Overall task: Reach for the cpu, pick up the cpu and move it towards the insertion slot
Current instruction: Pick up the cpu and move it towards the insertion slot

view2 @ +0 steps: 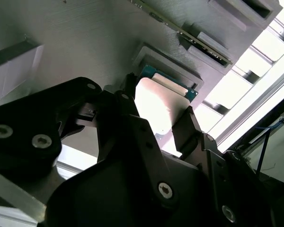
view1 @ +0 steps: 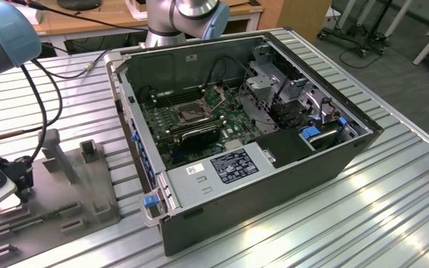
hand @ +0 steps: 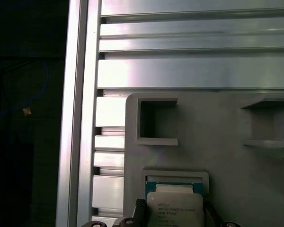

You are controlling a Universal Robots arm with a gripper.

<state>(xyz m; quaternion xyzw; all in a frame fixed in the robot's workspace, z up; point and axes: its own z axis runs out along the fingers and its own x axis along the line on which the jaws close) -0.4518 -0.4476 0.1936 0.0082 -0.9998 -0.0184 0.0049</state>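
Gripper point(view2: 159, 104) fingers point(view2: 188, 130) stand apart, one just beside each opposite edge of the cpu point(view2: 162, 97). The chip lies flat between them, seated in the grey fixture point(hand: 227, 151).

Recommended: keep the fingers square to those edges, close evenly, and lift straight — no tilt.

Markings: several lines of dark print on the cpu face.

The insertion slot point(view1: 187, 114) lies well apart from the fingers.

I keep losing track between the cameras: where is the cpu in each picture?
Exterior view: cpu, a pale patch on the grey fixture at the exterior view's left.
Second wrist view: cpu in the fixture's recess.
First wrist view: cpu in that recess, beside a square pocket.
Shared landmark: the grey fixture.
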